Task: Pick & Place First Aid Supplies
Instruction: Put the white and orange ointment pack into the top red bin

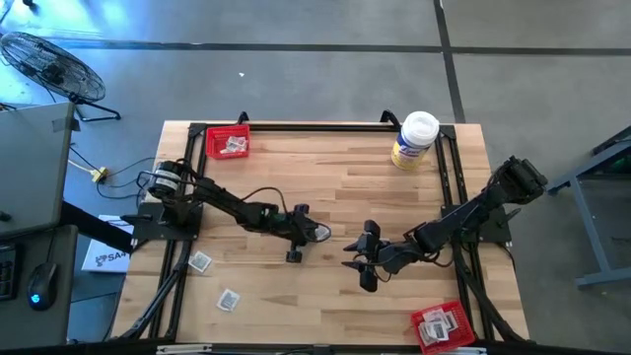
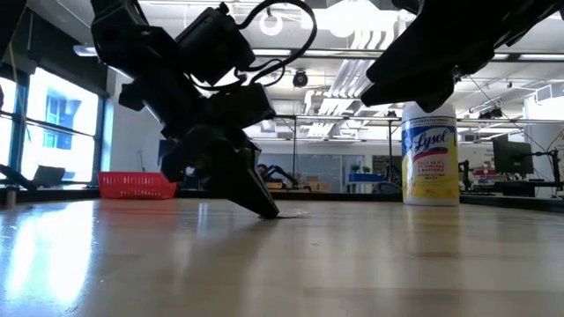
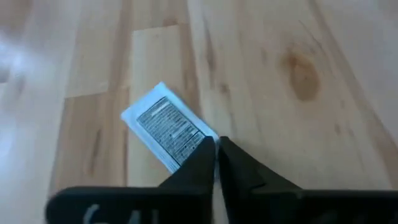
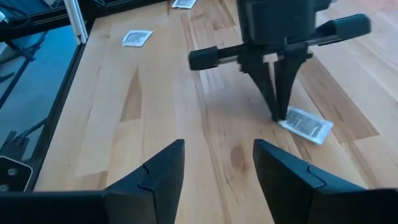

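packet point(image 3: 166, 127) corner hidden behind left claw point(image 3: 216, 149)

A: Where does the light come from?
B: Ceiling strips and a window on the low view's left; the arms there are dark silhouettes, and pale glare streaks the counter point(image 2: 291, 264).
A: Any blur?
B: The left wrist view is soft, especially the nearest wood.

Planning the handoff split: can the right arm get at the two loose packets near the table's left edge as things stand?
Probably not. The two packets lie on the far left, and the left arm, its hand shut on a packet mid-table, sits between them and the open right hand.
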Controlling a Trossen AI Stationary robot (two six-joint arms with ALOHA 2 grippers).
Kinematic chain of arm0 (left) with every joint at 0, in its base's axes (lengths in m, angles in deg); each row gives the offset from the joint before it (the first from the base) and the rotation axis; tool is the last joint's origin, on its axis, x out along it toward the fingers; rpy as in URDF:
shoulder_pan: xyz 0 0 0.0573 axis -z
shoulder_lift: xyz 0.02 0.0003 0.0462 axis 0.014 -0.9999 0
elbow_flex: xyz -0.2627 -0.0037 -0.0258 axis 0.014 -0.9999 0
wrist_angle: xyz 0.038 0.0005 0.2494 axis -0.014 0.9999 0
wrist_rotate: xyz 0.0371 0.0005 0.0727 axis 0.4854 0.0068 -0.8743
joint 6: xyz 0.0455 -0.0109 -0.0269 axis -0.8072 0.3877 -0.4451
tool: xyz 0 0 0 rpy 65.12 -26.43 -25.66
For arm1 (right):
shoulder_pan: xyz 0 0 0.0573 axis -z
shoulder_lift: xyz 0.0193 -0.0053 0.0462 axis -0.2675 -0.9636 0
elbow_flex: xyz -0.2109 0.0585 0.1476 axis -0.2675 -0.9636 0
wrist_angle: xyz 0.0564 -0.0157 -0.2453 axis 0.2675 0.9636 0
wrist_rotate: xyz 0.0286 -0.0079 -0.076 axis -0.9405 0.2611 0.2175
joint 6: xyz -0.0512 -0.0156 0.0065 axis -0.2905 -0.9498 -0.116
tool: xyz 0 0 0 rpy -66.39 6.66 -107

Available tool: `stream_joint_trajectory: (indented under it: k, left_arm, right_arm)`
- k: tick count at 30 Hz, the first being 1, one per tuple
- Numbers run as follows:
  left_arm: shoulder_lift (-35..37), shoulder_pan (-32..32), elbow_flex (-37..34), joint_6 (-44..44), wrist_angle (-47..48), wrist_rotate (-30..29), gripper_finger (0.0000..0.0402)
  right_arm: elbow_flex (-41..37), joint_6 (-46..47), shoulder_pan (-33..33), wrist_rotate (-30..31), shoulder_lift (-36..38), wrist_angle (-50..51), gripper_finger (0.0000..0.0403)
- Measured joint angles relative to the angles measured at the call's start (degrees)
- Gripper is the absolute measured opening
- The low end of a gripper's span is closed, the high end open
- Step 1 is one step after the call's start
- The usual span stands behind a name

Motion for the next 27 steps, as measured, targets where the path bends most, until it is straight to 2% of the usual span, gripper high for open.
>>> stream_joint_trajectory:
  k: [5,8,15,22,27]
  left_arm:
    - [0.1,-0.3,0.0,3.3,0.1,-3.0,0.0005]
    - [2.5,-0.4,-0.1,4.4,1.3,-3.1,0.0002]
    - [14.7,-2.5,-0.4,5.8,11.5,-6.8,0.0001]
    - [27.6,-11.6,-0.3,8.3,29.8,-12.9,0.0001]
    - [34.2,-22.7,-0.3,12.3,39.3,-20.5,0.0001]
  right_arm:
    - [0.0,1.2,0.0,-0.4,0.0,0.0,0.0184]
    - [0.0,2.3,0.0,-0.9,0.0,0.0,0.0184]
    - [0.0,3.4,-0.9,-0.8,0.0,-0.2,0.0184]
    - [0.0,4.9,-1.9,0.1,0.0,-0.3,0.0185]
    - [0.0,4.9,-2.7,1.6,0.0,-0.7,0.0184]
